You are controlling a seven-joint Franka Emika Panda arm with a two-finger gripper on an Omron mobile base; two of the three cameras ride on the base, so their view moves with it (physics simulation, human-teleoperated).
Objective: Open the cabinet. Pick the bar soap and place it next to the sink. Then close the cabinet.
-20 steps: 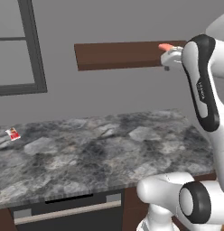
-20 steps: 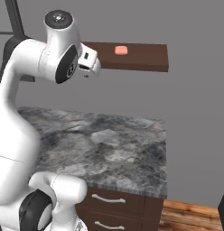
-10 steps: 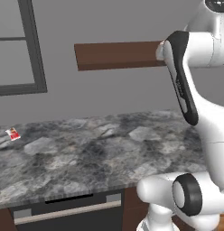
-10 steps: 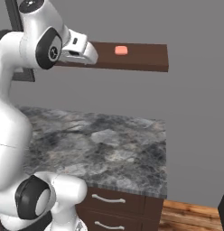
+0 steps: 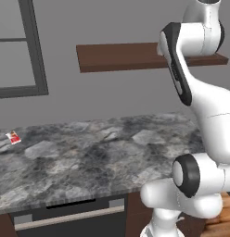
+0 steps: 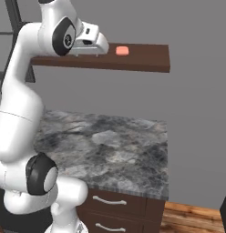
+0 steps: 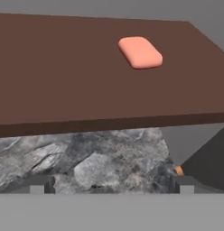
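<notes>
Right base view has the arm reared up high, its gripper (image 6: 87, 49) level with the brown shelf (image 6: 146, 61) and just short of the bar soap (image 6: 121, 50), which lies flat on the shelf top, on its own. That height makes sense to me: the soap sits on an upper board, so the hand has to come in from the front edge. From the hand camera the soap (image 7: 140, 52) is ahead and a bit right, and the two fingertips (image 7: 41, 185) stand wide apart with nothing between them, so the hand is spread and empty. Count it up: one soap, one shelf, one stone counter (image 5: 89, 157), one small red-and-white packet (image 5: 14, 137) far off at the counter's left end, one window frame (image 5: 33, 46). Two drawer handles (image 6: 105, 200) show below.
</notes>
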